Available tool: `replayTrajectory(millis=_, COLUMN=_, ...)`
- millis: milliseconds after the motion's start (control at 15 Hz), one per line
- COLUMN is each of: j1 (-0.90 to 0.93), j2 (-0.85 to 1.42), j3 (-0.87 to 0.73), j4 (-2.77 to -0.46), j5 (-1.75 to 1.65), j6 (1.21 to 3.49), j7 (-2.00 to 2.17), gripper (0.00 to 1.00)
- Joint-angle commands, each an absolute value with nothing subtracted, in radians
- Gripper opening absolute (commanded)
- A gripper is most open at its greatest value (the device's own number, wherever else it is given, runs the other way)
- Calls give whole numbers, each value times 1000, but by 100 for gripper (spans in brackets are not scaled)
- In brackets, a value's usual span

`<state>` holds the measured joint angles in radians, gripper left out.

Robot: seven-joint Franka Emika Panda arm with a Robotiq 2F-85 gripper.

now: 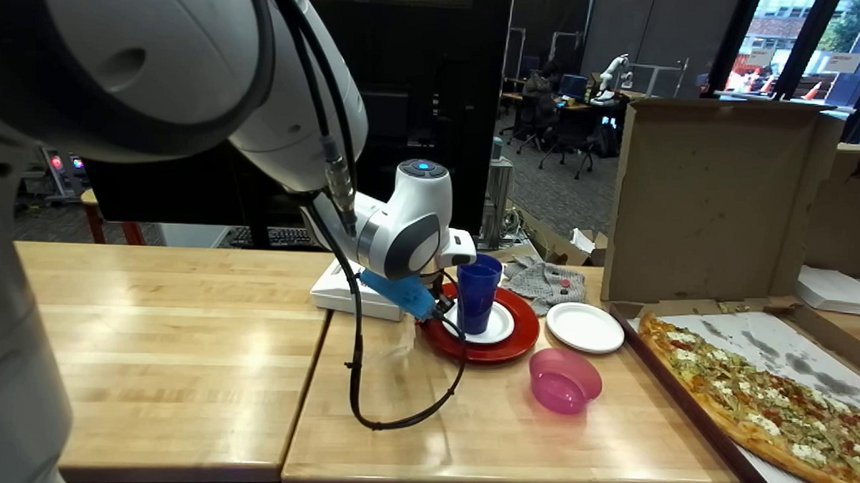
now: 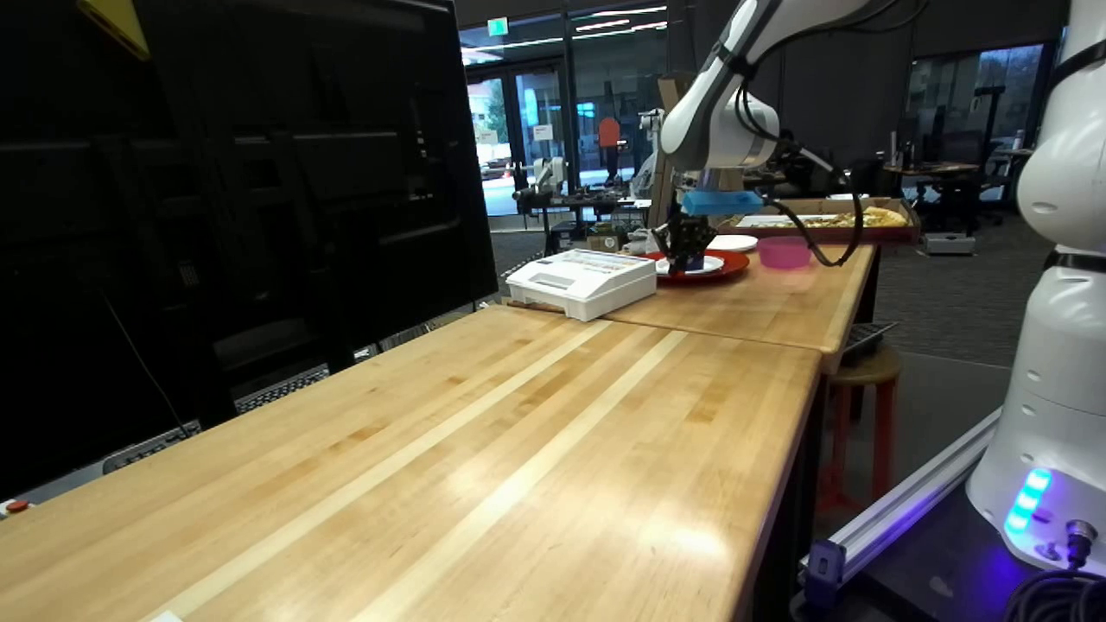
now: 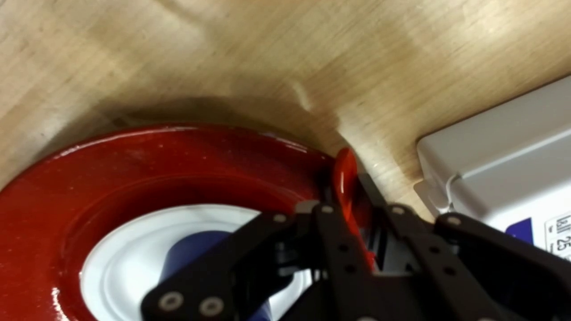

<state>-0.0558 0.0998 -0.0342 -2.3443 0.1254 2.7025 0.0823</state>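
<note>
1. My pincer point(image 3: 349, 189): fingers drawn together on a slim red thing point(image 3: 345, 168) with a rounded end (a utensil, I'd guess; the blur leaves me unsure).
2. Place of the red thing: at the rim of the red plate point(image 3: 147, 154). Resting on it or hanging above, I can't tell.
3. Progress, as I judge it: grip made; release not done.
4. On the red plate: a small white plate point(image 3: 105, 263), and on that a blue cup point(image 1: 476, 300), upright.
5. Near the rim: a white case point(image 2: 587, 281).
6. Farther, in an exterior view: a pink bowl point(image 1: 564, 396), another white plate point(image 1: 586, 327), a gray cloth point(image 1: 543, 281).
7. Farthest: an open cardboard box point(image 1: 710, 201) holding pizza point(image 1: 760, 403).
</note>
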Motion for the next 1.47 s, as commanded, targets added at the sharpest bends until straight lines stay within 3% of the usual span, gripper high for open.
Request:
replayTrajectory(millis=0, j1=-55, j2=57, j3=-30, j4=-2371, j5=148, j6=2709, j7=50, gripper=4)
replayTrajectory(millis=467, j1=-48, j2=17, j3=-28, j4=-2407, j5=137, j6=2805, j7=48, gripper=4)
replayTrajectory(millis=1400, j1=-63, j2=-88, j3=-20, j4=-2584, j5=13, j6=3205, j7=124, gripper=4)
